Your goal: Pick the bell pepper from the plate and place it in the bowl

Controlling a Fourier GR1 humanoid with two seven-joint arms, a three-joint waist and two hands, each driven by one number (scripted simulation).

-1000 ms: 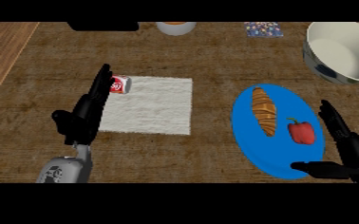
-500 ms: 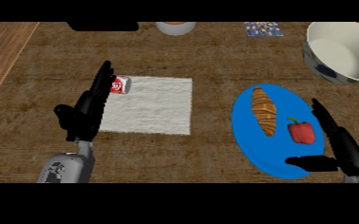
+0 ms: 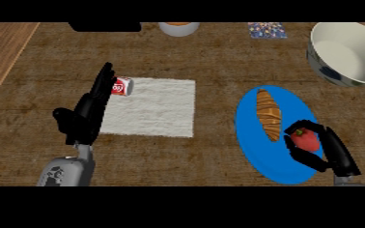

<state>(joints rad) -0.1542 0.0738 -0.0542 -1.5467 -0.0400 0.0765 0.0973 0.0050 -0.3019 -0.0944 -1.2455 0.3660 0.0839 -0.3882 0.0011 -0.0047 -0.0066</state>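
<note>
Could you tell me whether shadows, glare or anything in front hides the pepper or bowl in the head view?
Head view: even light, no glare; the right hand curls round the red pepper on the blue plate, partly covering it; the bowl is cut by the right edge.

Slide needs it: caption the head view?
Right hand curls round bell pepper on blue plate; bowl waits beyond.

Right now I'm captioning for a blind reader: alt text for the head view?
The right hand curls its fingers around a red bell pepper on a blue plate, beside a croissant. A white bowl waits beyond; the left hand rests open by a white cloth.
</note>
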